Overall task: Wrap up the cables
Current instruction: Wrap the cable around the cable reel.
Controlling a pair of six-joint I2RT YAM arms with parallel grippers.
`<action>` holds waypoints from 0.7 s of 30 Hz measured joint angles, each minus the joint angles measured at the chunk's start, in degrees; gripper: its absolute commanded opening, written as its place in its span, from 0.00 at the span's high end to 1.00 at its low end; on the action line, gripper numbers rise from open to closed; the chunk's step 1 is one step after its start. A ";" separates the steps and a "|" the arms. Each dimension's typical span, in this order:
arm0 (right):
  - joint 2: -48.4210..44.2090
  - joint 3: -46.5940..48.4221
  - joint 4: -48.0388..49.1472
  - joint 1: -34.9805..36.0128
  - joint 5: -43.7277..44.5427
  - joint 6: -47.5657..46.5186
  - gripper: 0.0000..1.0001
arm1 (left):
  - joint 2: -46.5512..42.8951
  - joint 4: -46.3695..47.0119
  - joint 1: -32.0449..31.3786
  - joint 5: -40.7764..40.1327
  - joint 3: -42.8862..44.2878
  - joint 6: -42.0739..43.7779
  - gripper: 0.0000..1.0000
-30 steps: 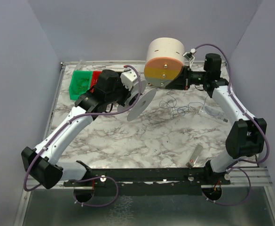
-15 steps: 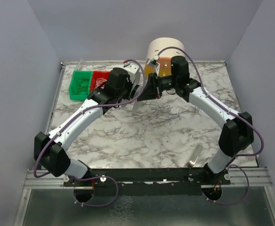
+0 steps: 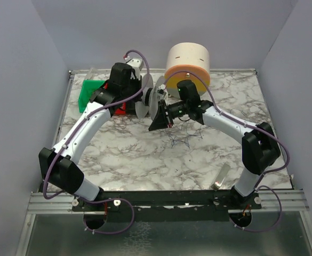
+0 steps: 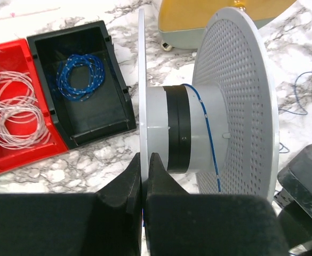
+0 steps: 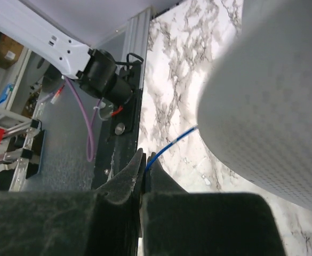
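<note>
My left gripper (image 4: 145, 160) is shut on the thin plain flange of a white spool (image 4: 190, 130), which has a perforated second flange and a black band on its core; in the top view the gripper (image 3: 140, 98) holds the spool (image 3: 148, 104) up at the back centre. A hair-thin dark blue cable (image 4: 209, 138) runs over the core. My right gripper (image 5: 145, 160) is shut on this cable (image 5: 172, 141) just below the spool; in the top view the gripper (image 3: 157, 124) is right in front of the spool. The cable's loose squiggly rest (image 3: 181, 140) lies on the table.
A big cream and orange cylinder (image 3: 186, 64) stands at the back. A green bin (image 3: 89, 93), a red bin with white coils (image 4: 12, 122) and a black bin with a blue coil (image 4: 81, 74) stand at the back left. A clear tube (image 3: 222, 176) lies front right.
My right gripper has swung left from beside the cylinder to just below the spool. My left arm has drawn the spool back and left. The loose cable has shifted left and nearer.
</note>
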 measured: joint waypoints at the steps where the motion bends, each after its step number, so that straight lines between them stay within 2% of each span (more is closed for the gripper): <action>1: 0.00 -0.79 0.68 0.04 0.17 -0.37 1.00 | 0.11 -0.24 0.90 1.40 0.00 -1.09 1.00; 8: -0.02 -5.97 2.01 0.28 3.21 -3.06 1.00 | 0.15 1.05 7.82 13.46 0.13 -9.57 1.00; 14: -1.46 -9.60 2.43 -0.09 4.55 -4.87 1.00 | -0.02 5.01 14.05 19.74 0.13 -14.88 1.00; 18: -2.97 -12.07 4.63 -3.19 4.85 -3.91 1.00 | -1.27 6.38 17.53 23.98 -0.09 -16.35 1.00; 21: -5.14 -15.63 8.20 -7.19 8.92 -1.36 1.00 | -2.62 7.63 19.63 27.82 -0.31 -16.81 1.00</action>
